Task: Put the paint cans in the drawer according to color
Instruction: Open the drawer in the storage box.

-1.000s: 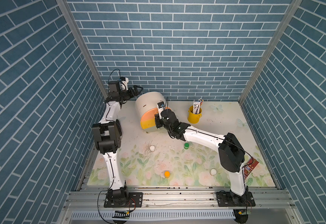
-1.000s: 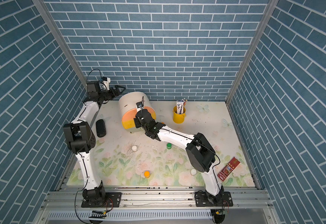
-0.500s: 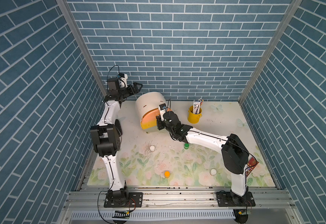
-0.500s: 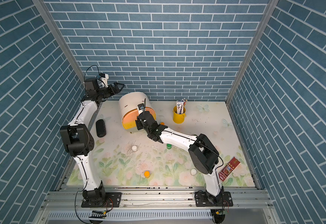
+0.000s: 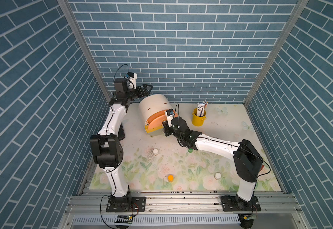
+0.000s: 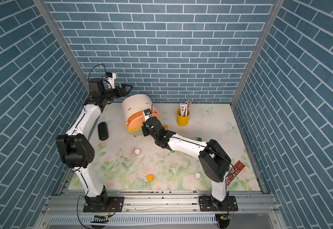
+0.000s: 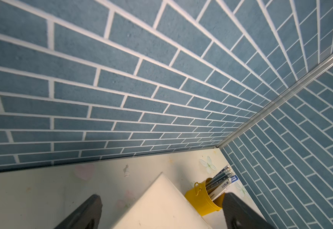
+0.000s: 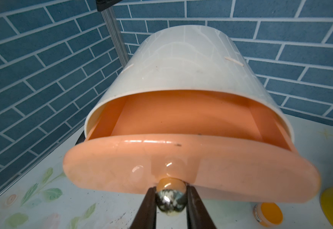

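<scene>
Right gripper (image 8: pixel 170 195): clamped on the brass knob (image 8: pixel 171 200) of the peach drawer (image 8: pixel 181 166); drawer partly out of cabinet (image 8: pixel 181 59).
Left gripper (image 5: pixel 149 88): jaws wide, empty, raised by far-left corner.
Cabinet: far side, left of centre.
Paint cans: orange can (image 5: pixel 170 177) and white can (image 5: pixel 217 175) at near edge; second white can (image 5: pixel 155 151) mid-table; second orange can (image 8: pixel 268 214) just right of cabinet.

The cabinet (image 5: pixel 153 104) stands at the back of the table (image 5: pixel 227 119), left of centre, its top drawer (image 5: pixel 155 122) jutting forward. Right of it stands the bucket (image 5: pixel 198 120), with 1 paint can (image 6: pixel 165 126) between them. Before the cabinet lies a 2nd can (image 5: pixel 155 151). Near the front edge, well apart, lie a 3rd can (image 5: pixel 170 177) and a 4th can (image 5: pixel 217 175).
</scene>
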`<state>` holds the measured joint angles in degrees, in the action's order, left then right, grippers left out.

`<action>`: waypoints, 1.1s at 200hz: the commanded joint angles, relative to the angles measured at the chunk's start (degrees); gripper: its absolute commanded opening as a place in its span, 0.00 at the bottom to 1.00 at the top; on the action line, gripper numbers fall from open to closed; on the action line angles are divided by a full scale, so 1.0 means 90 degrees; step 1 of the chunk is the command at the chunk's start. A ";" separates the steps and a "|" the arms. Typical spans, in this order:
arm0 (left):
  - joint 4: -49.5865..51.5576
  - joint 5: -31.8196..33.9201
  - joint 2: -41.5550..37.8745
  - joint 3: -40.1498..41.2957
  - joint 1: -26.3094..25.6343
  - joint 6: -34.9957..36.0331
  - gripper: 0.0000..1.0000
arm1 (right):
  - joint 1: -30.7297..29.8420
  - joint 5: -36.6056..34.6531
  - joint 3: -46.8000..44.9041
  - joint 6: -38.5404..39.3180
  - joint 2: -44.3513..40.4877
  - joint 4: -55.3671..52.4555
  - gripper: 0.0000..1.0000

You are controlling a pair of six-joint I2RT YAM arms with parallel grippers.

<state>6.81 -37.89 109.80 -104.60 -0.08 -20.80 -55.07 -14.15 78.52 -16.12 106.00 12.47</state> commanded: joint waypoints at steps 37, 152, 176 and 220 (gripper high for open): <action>0.0141 0.0145 -0.0102 0.0417 -0.0311 0.0276 1.00 | -0.0082 -0.0092 -0.0476 -0.0099 -0.0542 -0.0028 0.05; 0.0158 0.0211 -0.0130 0.0809 -0.0383 0.0433 1.00 | -0.0220 -0.0192 -0.1290 -0.0264 -0.1208 -0.0038 0.04; 0.0152 0.0216 -0.0131 0.0822 -0.0388 0.0436 1.00 | -0.0233 -0.0224 -0.1426 -0.0289 -0.1310 -0.0012 0.04; 0.0209 0.0255 -0.0164 0.0850 -0.0384 0.0470 1.00 | -0.0260 -0.0244 -0.1667 -0.0338 -0.1481 0.0013 0.04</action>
<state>5.56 -35.83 109.47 -98.48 -3.16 -17.06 -57.08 -14.48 65.41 -16.73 95.22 13.08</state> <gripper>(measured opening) 0.999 0.259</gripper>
